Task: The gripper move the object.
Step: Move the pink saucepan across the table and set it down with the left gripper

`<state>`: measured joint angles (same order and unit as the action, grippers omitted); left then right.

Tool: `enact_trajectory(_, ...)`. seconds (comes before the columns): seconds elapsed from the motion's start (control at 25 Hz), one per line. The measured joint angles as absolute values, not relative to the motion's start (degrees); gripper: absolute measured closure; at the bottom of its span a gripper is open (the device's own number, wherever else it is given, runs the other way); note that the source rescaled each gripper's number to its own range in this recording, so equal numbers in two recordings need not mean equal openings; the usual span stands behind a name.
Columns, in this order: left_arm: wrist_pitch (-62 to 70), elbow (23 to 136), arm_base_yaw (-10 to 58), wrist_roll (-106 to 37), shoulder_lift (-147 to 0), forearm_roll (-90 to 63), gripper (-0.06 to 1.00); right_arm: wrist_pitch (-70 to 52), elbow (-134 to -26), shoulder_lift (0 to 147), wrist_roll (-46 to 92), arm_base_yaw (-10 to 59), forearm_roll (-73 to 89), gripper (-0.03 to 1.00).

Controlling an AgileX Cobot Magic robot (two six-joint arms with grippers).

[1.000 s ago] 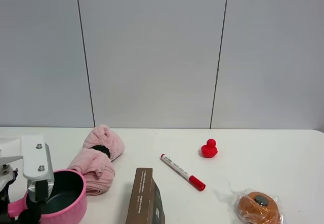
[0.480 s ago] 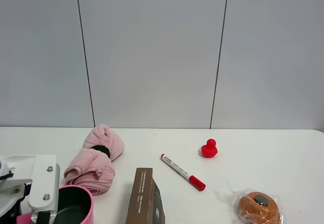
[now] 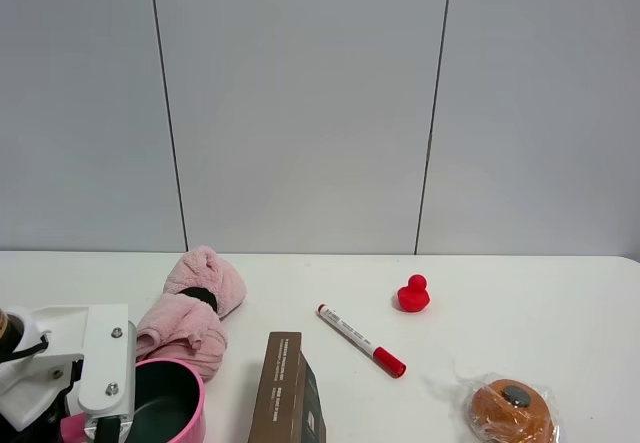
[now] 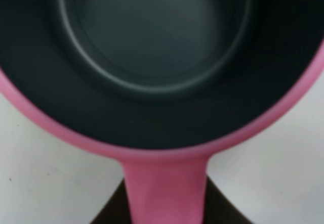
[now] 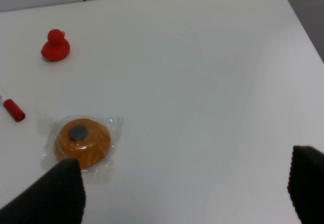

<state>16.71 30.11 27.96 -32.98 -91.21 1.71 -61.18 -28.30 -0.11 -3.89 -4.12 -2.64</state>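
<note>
White table: 1 left gripper at its near-left corner, clamped on the handle of the pink saucepan, which sits just before the rolled pink towel and beside the brown box. Right gripper: fingers spread, grasping nothing.

In the high view the pink saucepan is being cut off by the near edge, and its handle is being hidden behind the white bracket of the left gripper, whose fingers are being cropped out as well. The brown box and the wrapped orange object are also being clipped there. In the left wrist view the saucepan is being rendered blurred and cropped. The right gripper is being shown only as two dark fingertips.
</note>
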Motion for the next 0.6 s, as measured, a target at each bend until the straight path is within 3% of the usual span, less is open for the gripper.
enact_trajectory(0.2, 16.3, 30.1, 28.0, -32.5, -91.2, 1.8, 0.64, -61.2, -28.3, -0.1, -3.9, -4.1, -2.6, -0.03)
enact_trajectory(0.36, 16.1, 30.1, 28.0, -31.2, -91.2, 1.8, 0.5, -61.2, -28.3, -0.1, -3.9, -4.1, -2.6, -0.03)
enact_trajectory(0.6, 18.5, 30.1, 28.0, -22.3, -89.1, 2.2, 0.04, -61.2, -28.3, -0.1, -3.9, -4.1, -2.6, -0.03)
